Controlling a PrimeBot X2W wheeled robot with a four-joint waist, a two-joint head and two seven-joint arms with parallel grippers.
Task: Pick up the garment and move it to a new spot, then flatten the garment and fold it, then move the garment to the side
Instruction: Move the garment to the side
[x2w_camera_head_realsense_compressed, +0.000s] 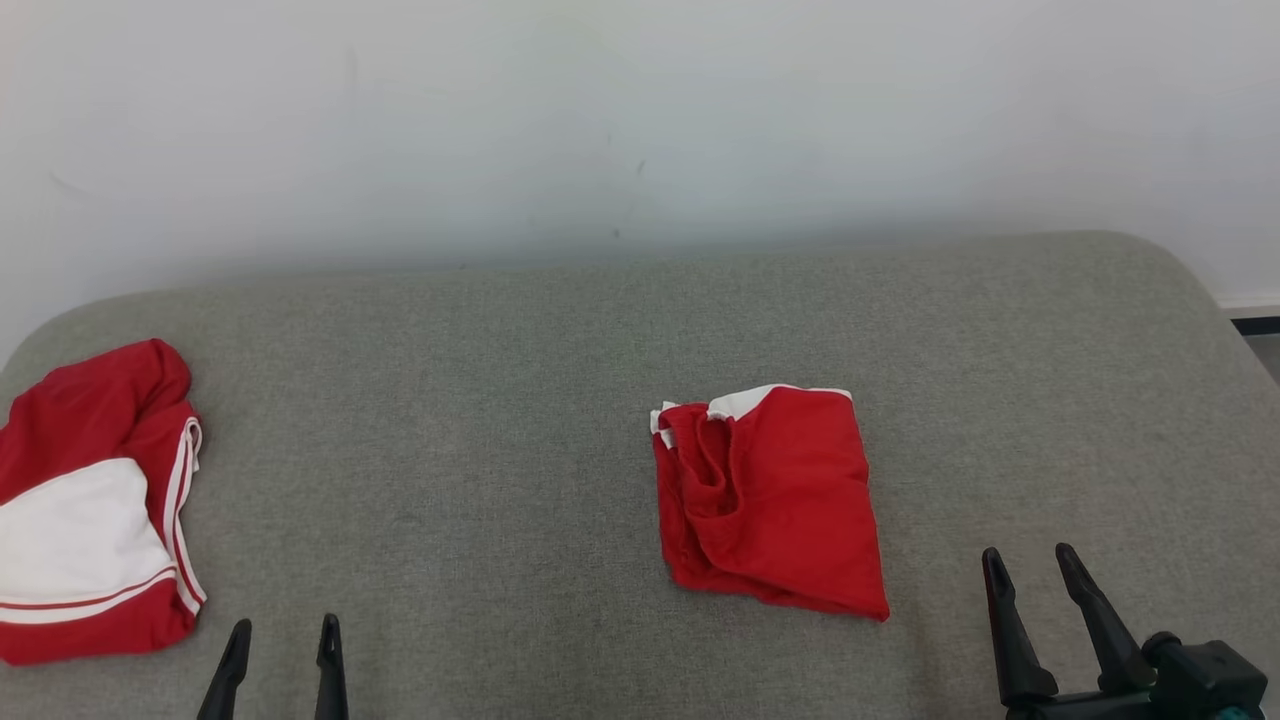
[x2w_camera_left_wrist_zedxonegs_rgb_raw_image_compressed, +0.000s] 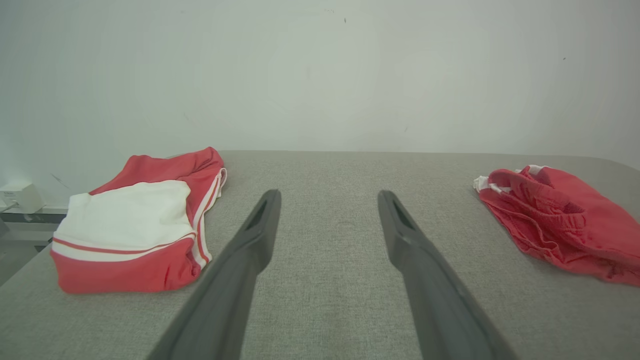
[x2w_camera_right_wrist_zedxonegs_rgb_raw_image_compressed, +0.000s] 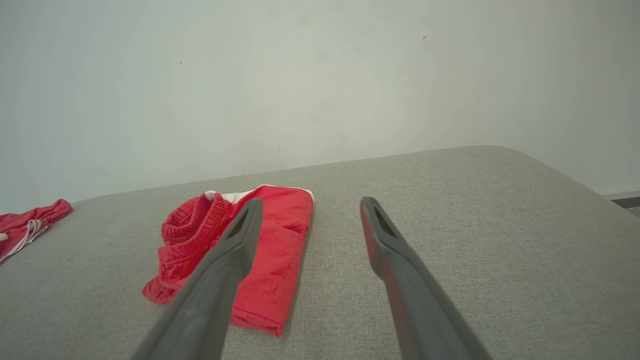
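Left gripper (x2w_camera_head_realsense_compressed: 284, 628) & right gripper (x2w_camera_head_realsense_compressed: 1028, 556) at bench (x2w_camera_head_realsense_compressed: 560, 330) near edge, both spread wide, empty. Garment (x2w_camera_head_realsense_compressed: 90, 500), red w/ white stripes, lies at left edge; red bundle (x2w_camera_head_realsense_compressed: 770, 500) mid-bench. Probably pickup: right arm should pinch a thick fold, lift clear.

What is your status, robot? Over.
Left gripper, right gripper open, empty. Striped red jersey lies roughly folded at far left. Second red garment lies centre, untouched.
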